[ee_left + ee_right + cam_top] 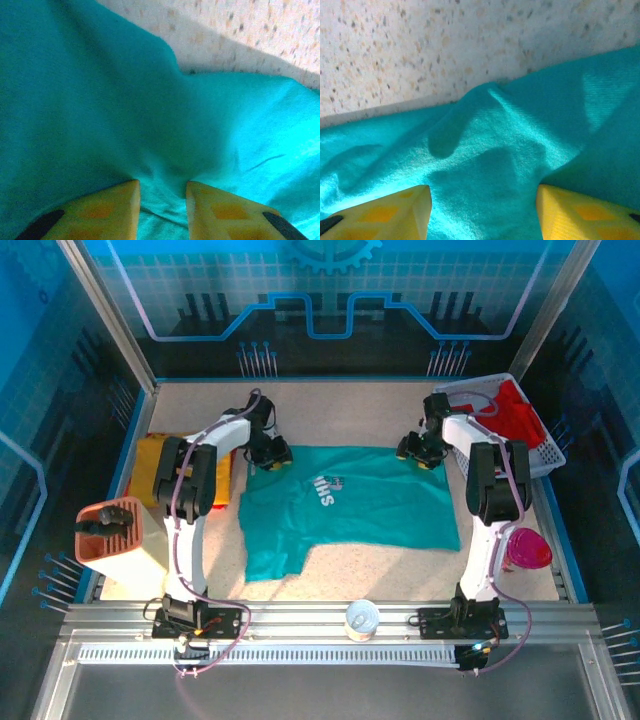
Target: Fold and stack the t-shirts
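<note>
A teal-green t-shirt (345, 505) with a small chest print lies spread flat in the middle of the table. My left gripper (270, 455) is at its far left corner. In the left wrist view the yellow fingers (162, 187) stand close together with a wrinkled fold of teal cloth (165, 150) pinched between them. At the far right corner, my right gripper (420, 450) has its fingers (484, 192) wide apart, straddling the teal cloth (490, 150) near its edge. A mustard-yellow t-shirt (148, 465) lies at the left, partly under the left arm. A red t-shirt (518, 410) sits in the basket.
The white mesh basket (545, 455) stands at the back right corner. A pink bowl (528, 548) is beside the right arm's base and a terracotta container (110, 530) at the near left. A tape roll (361, 620) rests on the front rail.
</note>
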